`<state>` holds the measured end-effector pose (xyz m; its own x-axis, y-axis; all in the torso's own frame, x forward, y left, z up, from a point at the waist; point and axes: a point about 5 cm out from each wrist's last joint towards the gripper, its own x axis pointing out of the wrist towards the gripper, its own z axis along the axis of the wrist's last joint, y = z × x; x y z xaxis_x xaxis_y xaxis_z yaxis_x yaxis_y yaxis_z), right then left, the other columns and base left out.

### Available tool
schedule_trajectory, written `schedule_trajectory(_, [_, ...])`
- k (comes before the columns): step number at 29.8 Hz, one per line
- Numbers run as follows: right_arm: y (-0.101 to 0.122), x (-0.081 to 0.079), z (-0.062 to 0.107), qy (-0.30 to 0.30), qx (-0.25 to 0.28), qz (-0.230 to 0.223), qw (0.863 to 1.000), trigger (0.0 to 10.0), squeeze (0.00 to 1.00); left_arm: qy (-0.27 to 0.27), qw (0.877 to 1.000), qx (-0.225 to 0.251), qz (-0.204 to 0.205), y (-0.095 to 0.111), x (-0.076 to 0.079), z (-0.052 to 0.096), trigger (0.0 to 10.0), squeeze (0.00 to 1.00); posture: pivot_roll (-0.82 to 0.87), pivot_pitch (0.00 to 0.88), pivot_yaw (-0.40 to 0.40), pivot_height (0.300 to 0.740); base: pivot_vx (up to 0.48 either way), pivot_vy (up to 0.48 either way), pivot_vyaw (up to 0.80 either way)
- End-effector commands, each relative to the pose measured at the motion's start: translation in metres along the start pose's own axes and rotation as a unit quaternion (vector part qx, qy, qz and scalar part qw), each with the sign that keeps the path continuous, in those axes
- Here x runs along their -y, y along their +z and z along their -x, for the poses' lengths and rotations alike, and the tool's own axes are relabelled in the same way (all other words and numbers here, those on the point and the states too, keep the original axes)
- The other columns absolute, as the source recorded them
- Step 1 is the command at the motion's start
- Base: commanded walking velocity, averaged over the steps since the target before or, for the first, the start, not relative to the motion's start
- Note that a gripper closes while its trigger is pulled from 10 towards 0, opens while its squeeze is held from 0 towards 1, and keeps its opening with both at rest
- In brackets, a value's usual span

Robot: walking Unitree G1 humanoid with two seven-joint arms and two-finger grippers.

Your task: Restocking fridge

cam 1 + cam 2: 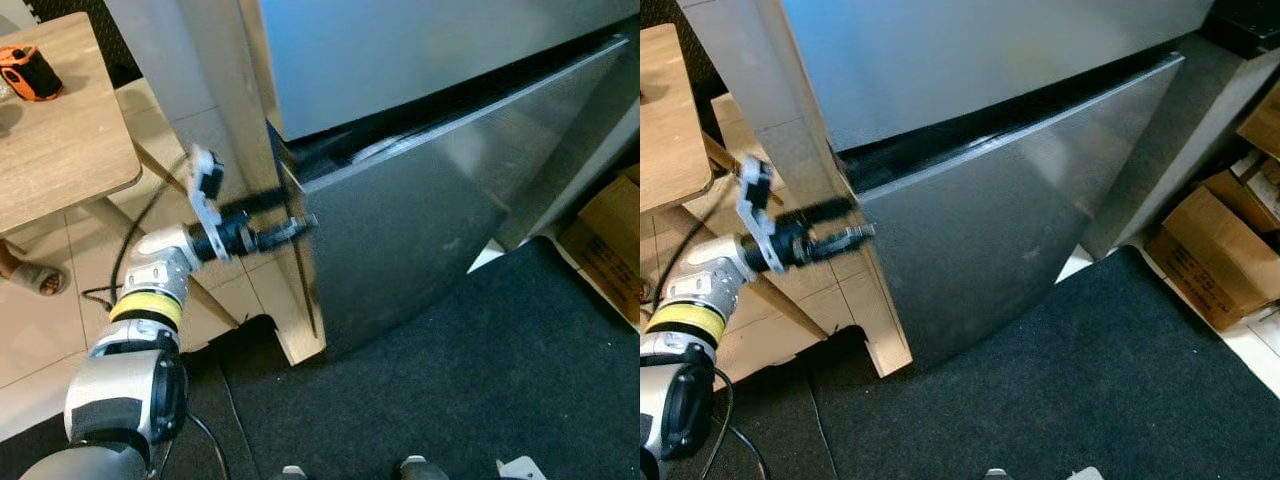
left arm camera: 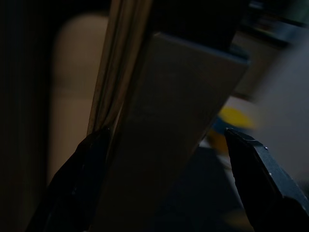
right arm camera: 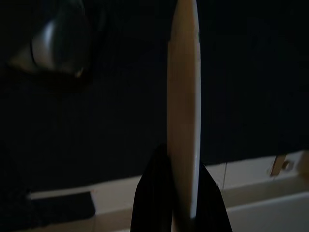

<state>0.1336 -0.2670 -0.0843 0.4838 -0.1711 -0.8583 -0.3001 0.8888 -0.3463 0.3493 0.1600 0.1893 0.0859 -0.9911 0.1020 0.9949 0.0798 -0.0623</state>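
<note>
The fridge door (image 1: 420, 210) is heavy, stiff and slick, standing ajar just ahead of your left gripper (image 1: 300, 213), so hook its edge. In the left wrist view, the fingers (image 2: 260, 169) are apart, straddling that edge. In the right wrist view, your right gripper (image 3: 178, 193) pinches a pale flat object (image 3: 183, 96).

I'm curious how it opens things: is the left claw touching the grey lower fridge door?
Touching. In the left wrist view, the left claw straddles the grey lower fridge door's edge, one finger pressed against it.

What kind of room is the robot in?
Probably a home kitchen or dining corner: a tall silver fridge with its lower door ajar, a light wooden table beside it, and pale tiled floor with a dark grey mat.
</note>
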Motion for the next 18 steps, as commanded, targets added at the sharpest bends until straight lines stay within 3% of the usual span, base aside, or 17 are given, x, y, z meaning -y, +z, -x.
schedule_trajectory(1, [-0.017,-0.004,0.004,0.003,-0.024,-0.008,1.000,10.0,0.00,-0.043,0.998,-0.027,0.039,-0.021,0.010,-0.018,10.0,0.00,-0.20,0.220,0.056,0.740,0.000,0.000,0.00])
schedule_trajectory(2, [-0.018,-0.005,0.004,0.002,-0.026,-0.011,1.000,10.0,0.00,-0.065,0.996,-0.031,0.045,-0.026,0.016,-0.026,10.0,0.00,-0.20,0.218,0.058,0.740,0.000,0.000,0.00])
schedule_trajectory(5, [-0.020,-0.006,0.004,0.002,-0.028,-0.013,1.000,10.0,0.00,-0.075,0.995,-0.031,0.051,-0.029,0.019,-0.031,10.0,0.00,-0.20,0.211,0.061,0.740,0.000,0.000,0.00])
schedule_trajectory(11, [-0.022,-0.008,0.005,0.004,-0.033,-0.016,0.999,10.0,0.00,-0.116,0.989,-0.025,0.089,-0.037,0.039,-0.032,10.0,0.00,-0.18,0.202,0.064,0.740,0.000,0.000,0.00])
schedule_trajectory(13, [-0.022,-0.008,0.005,0.004,-0.033,-0.016,0.999,10.0,0.00,-0.116,0.989,-0.025,0.089,-0.037,0.039,-0.032,10.0,0.00,-0.18,0.202,0.064,0.740,0.000,0.000,0.00])
schedule_trajectory(15, [-0.022,-0.009,0.004,0.005,-0.033,-0.016,0.999,10.0,0.00,-0.122,0.986,-0.032,0.105,-0.044,0.046,-0.028,10.0,0.00,-0.17,0.196,0.064,0.740,0.000,0.000,0.00])
schedule_trajectory(16, [-0.020,-0.011,0.004,0.007,-0.032,-0.016,0.999,10.0,0.00,-0.100,0.986,-0.049,0.127,-0.061,0.050,-0.015,10.0,0.00,-0.16,0.191,0.061,0.740,0.000,0.000,0.00])
schedule_trajectory(17, [-0.020,-0.011,0.004,0.007,-0.032,-0.016,0.999,10.0,0.00,-0.100,0.986,-0.049,0.127,-0.061,0.050,-0.015,10.0,0.00,-0.16,0.191,0.061,0.740,0.000,0.000,0.00])
schedule_trajectory(18, [-0.015,-0.013,0.002,0.010,-0.027,-0.015,0.999,10.0,0.00,-0.046,0.981,-0.078,0.174,-0.094,0.059,0.012,10.0,0.00,-0.15,0.189,0.062,0.740,0.000,0.000,0.00])
